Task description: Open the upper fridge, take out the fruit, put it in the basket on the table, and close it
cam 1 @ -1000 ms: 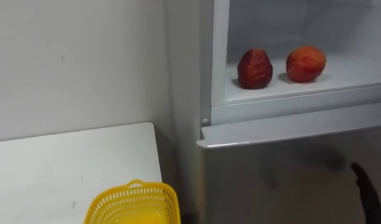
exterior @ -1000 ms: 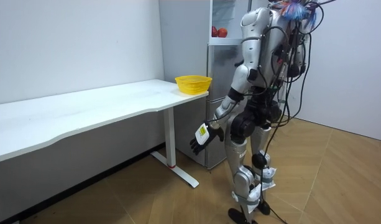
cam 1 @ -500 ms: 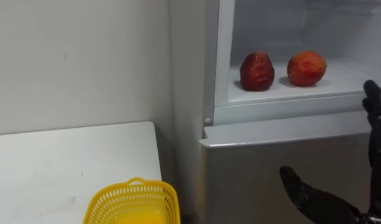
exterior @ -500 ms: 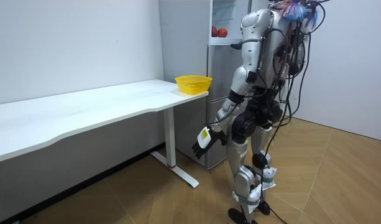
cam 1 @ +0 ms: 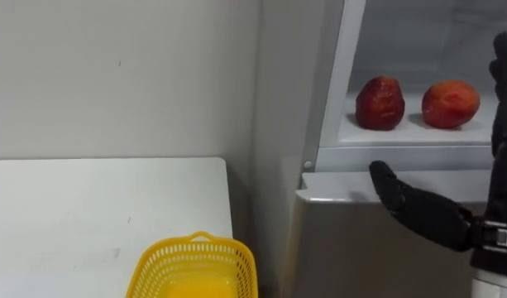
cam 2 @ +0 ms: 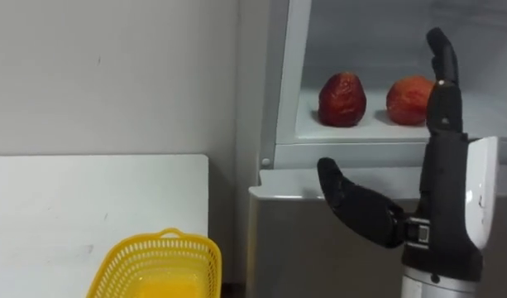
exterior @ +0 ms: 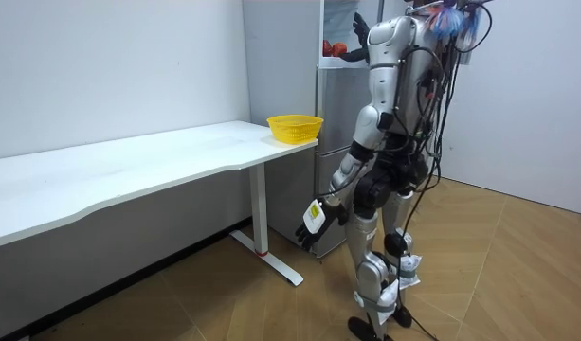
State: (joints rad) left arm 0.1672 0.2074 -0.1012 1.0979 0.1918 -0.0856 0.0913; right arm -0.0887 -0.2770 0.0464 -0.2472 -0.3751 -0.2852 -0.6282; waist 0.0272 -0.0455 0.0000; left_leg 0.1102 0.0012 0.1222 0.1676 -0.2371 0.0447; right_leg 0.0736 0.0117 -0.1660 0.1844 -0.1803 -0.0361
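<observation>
now, an open hand held up before the upper fridge

the right hand (cam 2: 442,194) is seen upright before the open upper fridge compartment (cam 2: 290,83), fingers straight, thumb spread wide, nothing held. two fruits lie untouched on the shelf (cam 2: 361,128): a darker fruit (cam 2: 342,99) and, beside it, an orange-red fruit (cam 2: 408,100) partly hidden behind the fingers. a yellow basket (cam 2: 158,263) stands on the white counter (cam 2: 63,207) beside the fridge. the left hand (exterior: 314,220) hangs low by the leg. as a judgement, a fruit could be nudged deeper or rolled off the shelf if it is touched by straight fingers before a grip is closed.
</observation>
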